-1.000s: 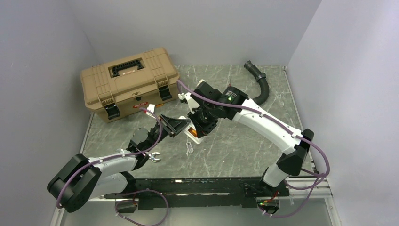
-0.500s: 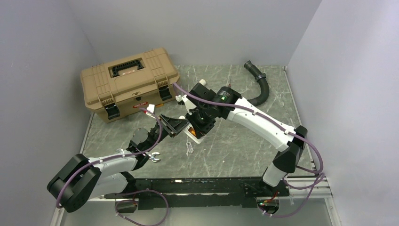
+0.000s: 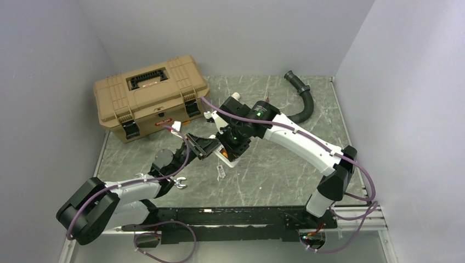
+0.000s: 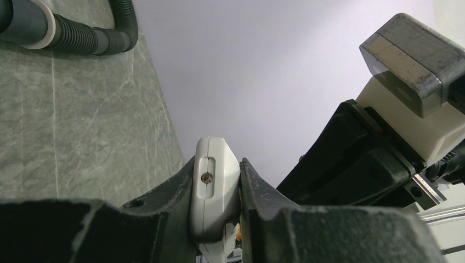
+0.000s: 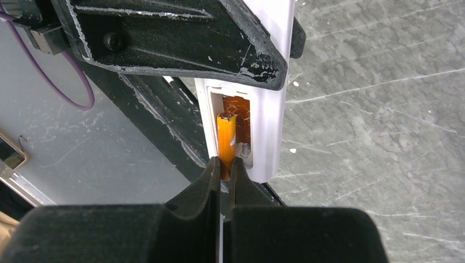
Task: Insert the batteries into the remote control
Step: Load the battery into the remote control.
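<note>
Right arm had swung slightly left since a second earlier. Wrench [image 3: 179,184] lay on the table [image 3: 274,175] beside the left arm. Left gripper [image 4: 216,181] was clamped on the remote control [image 4: 213,189], held off the table. Right gripper [image 5: 225,163] pinched a battery [image 5: 227,139] that sat partly in the remote's recess. Beyond stood a tan toolbox [image 3: 151,96] and a black hose [image 3: 302,98].

Remote [image 5: 271,131]: wht plastic, smooth, semi-gloss. Battery [image 5: 226,137]: orange wrap, glossy; metal cap. Left fingers [image 5: 181,38]: blk plastic, matt, scuffed. Table [image 5: 384,109]: grey marbled, matt. Hose [image 4: 82,38]: blk ribbed plastic. Toolbox [image 3: 115,93]: tan plastic, matt.
</note>
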{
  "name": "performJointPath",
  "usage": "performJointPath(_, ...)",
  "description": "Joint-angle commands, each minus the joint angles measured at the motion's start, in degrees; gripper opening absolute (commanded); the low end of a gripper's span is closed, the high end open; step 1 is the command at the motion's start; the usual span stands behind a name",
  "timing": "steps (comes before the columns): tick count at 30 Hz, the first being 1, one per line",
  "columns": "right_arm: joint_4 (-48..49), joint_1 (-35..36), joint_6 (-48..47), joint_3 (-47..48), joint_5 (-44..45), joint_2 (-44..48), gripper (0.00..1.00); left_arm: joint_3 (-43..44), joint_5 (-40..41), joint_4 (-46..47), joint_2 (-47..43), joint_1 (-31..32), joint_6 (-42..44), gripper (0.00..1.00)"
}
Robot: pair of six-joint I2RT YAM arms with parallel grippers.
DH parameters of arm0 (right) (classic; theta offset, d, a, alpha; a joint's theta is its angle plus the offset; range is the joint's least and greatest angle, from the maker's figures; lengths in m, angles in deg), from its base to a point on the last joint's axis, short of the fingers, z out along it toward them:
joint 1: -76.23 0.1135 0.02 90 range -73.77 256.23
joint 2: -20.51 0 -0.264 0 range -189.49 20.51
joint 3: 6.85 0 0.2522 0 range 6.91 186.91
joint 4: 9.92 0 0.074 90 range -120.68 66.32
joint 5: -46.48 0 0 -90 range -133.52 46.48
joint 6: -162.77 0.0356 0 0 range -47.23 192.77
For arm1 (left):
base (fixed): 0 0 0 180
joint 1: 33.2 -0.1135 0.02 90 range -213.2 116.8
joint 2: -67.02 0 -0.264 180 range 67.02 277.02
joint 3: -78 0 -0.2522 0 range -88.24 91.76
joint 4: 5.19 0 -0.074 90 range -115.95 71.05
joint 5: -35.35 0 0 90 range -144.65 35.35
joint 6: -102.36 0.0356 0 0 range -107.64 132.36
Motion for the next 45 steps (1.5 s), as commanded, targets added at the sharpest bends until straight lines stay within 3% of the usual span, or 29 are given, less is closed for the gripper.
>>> performJointPath(1, -0.1, 0.3, -1.1, 2.0, 1.2, -0.5, 0.00, 0.7, -1.3, 4.9, 0.4, 0.4, -0.2, 0.00)
performJointPath(35, 2.0, 0.3, -0.3, 1.2, -0.7, -0.9, 0.16, 0.7, -1.8, 7.6, 2.9, 0.7, -1.3, 0.00)
performJointPath(45, 1.1, 0.3, 0.1, -0.2, -1.0, 0.2, 0.16, 0.5, -1.3, 7.5, 2.7, 0.6, -1.2, 0.00)
